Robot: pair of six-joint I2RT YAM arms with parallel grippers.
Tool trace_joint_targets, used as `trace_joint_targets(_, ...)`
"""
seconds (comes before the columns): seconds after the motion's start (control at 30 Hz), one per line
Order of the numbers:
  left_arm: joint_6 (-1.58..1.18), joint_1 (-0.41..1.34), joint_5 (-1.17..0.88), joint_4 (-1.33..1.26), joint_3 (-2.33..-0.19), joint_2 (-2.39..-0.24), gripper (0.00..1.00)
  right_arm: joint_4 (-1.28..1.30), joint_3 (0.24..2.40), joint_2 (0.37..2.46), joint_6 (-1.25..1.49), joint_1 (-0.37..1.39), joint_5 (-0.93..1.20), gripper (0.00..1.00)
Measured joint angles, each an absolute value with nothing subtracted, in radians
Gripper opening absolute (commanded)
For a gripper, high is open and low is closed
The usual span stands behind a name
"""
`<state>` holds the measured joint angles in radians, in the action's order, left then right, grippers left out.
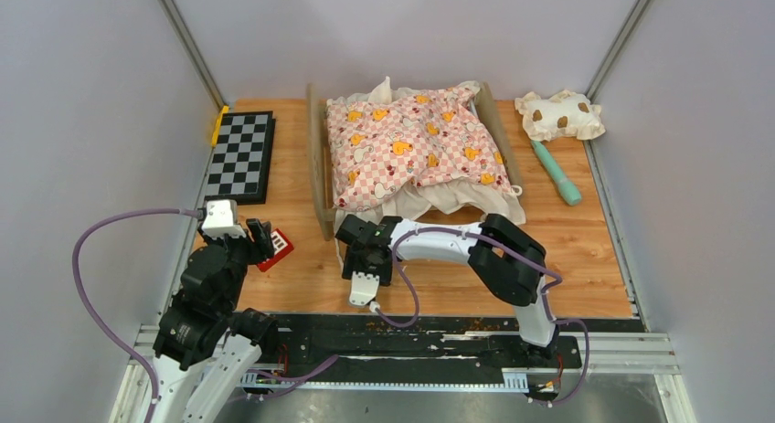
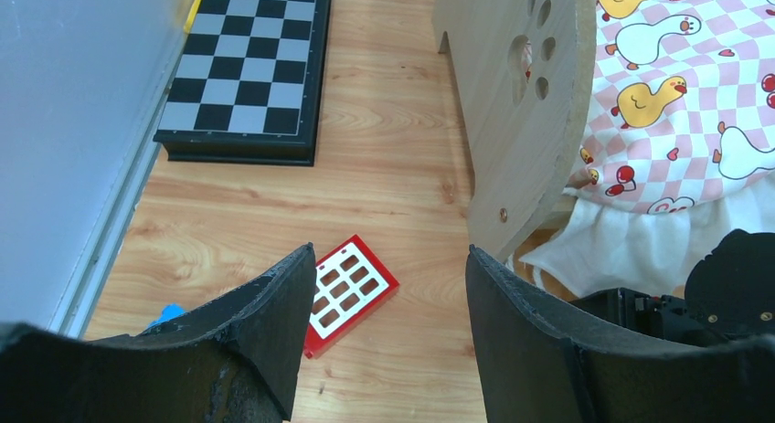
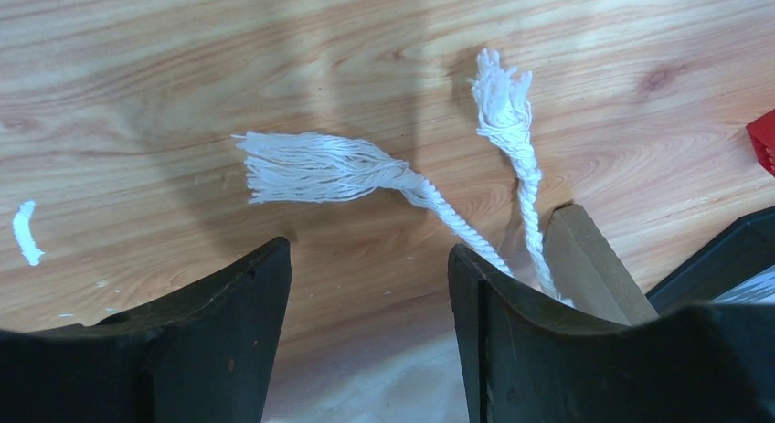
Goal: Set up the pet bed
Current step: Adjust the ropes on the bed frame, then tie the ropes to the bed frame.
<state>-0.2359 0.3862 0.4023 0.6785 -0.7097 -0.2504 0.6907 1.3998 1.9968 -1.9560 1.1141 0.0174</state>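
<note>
top external view shows you the pet bed (image 1: 319, 167) toward 12 o'clock on the table (image 1: 585, 259), a pink checkered cushion (image 1: 411, 144) piled on it and the chessboard (image 1: 241, 154) at 10 o'clock. your left gripper (image 2: 391, 286) hangs with fingers spread and nothing between them, a red keypad (image 2: 352, 286) just beside its left finger and the bed's paw-print headboard (image 2: 521, 121) at 1 o'clock. your right gripper (image 3: 370, 259) is likewise spread and empty, two white rope tassels (image 3: 320, 167) lying on the wood at its 12 o'clock.
</note>
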Motion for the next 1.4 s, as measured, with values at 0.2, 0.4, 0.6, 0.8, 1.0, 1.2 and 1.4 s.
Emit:
trace_joint_targets(0.2, -0.236, 0.386, 0.402, 0.678, -0.709, -0.250, 0.68, 0.690, 1.427, 2.026, -1.996, 1.118, 0.015, 0.63)
trace_joint_targets(0.4, -0.236, 0.386, 0.402, 0.678, -0.707, -0.250, 0.68, 0.699, 1.444, 2.037, -2.003, 1.146, 0.029, 0.63)
trace_joint_targets(0.6, -0.236, 0.386, 0.403, 0.678, -0.707, -0.250, 0.68, 0.739, 1.469, 2.050, -2.002, 1.172, 0.043, 0.57)
trace_joint_targets(0.8, -0.236, 0.386, 0.403, 0.678, -0.707, -0.250, 0.68, 0.868, 1.576, 2.109, -1.960, 1.176, 0.057, 0.50)
trace_joint_targets(1.0, -0.236, 0.386, 0.403, 0.678, -0.707, -0.249, 0.68, 0.981, 1.670, 2.164, -1.906, 1.182, 0.061, 0.39)
trace_joint_targets(1.2, -0.236, 0.386, 0.402, 0.678, -0.704, -0.239, 0.68, 1.062, 1.719, 2.194, -1.864, 1.191, 0.064, 0.20)
trace_joint_targets(1.4, -0.236, 0.386, 0.403, 0.678, -0.698, -0.239, 0.68, 1.093, 1.730, 2.200, -1.842, 1.188, 0.083, 0.00)
